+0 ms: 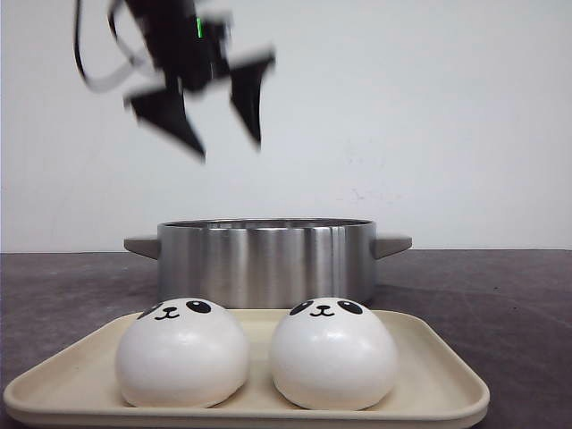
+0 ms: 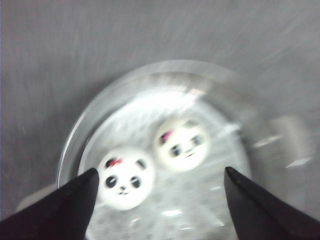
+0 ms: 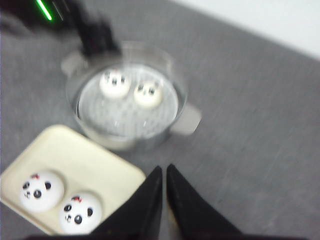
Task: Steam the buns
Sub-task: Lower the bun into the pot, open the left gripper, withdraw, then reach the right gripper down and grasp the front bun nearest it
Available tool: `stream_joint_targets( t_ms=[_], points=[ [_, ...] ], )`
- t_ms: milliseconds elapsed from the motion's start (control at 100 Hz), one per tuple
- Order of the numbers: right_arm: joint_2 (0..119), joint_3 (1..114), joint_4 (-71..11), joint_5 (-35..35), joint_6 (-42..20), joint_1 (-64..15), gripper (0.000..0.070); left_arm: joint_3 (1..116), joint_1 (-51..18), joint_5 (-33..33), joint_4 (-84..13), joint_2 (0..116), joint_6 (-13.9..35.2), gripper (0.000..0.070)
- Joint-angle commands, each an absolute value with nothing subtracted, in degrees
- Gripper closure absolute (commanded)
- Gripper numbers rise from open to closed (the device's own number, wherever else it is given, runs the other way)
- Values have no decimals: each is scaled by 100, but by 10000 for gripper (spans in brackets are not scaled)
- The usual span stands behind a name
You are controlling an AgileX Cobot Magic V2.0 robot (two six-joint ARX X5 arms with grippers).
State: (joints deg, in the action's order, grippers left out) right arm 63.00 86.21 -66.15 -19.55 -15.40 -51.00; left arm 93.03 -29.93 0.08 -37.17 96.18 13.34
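Note:
Two white panda-faced buns [image 1: 182, 352] [image 1: 333, 352] sit side by side on a cream tray [image 1: 438, 384] at the front. Behind it stands a steel pot [image 1: 265, 259]. Two more buns [image 2: 125, 176] [image 2: 181, 144] lie on the perforated steamer rack inside the pot [image 2: 85, 120]. My left gripper [image 1: 228, 143] hangs high above the pot, open, holding nothing. In the left wrist view the left gripper [image 2: 160, 175] frames the pot's buns from above. My right gripper [image 3: 163, 171] is shut and empty, over bare table beside the tray [image 3: 115, 165], and does not show in the front view.
The pot has a side handle at each end [image 1: 391, 243] [image 1: 141, 244]. Dark grey table [image 1: 500, 295] spreads around pot and tray; a white wall stands behind. The half of the tray nearer the pot holds no buns.

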Motion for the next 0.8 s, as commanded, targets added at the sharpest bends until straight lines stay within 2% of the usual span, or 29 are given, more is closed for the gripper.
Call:
stream_joint_targets(
  t_ms=[0,90,180,250,290,340,430,480,590,790],
  points=[
    [6372,8103,-6287,-1758,-1914,-5162,692,9443,-3109,-5,-3789,9242,1439,239],
    [6388,7301,-5697,-1319,-2115,-5162,692,9443,-3264,-5,-3946,8619,1446,239],
    [6447,6598,-5148,-825,-2322,-5162,692,9443,-3470,62,-3994,8053,1750,238],
    [6569,6176,-4823,-405,-2578,-5162,691,9443,-3649,130,-4027,7653,1785,238],
    [6674,5999,-4698,-187,-2689,-5162,671,9443,-3756,123,-4097,7437,1789,238],
    [6840,5865,-4624,34,-2729,-5162,575,9443,-3881,97,-4222,7196,1787,238],
    [7168,5798,-4637,217,-2755,-5168,318,9443,-4071,-1,-4473,6807,1817,238],
    [7352,5798,-4630,414,-2751,-5196,249,9443,-4139,-8,-4567,6611,1870,238],
    [7813,5798,-4486,666,-2733,-5240,246,9443,-4202,-8,-4700,6222,1957,238],
    [8613,5798,-4434,670,-2722,-5236,246,9443,-4202,-196,-4720,5778,1955,239]
  ],
)
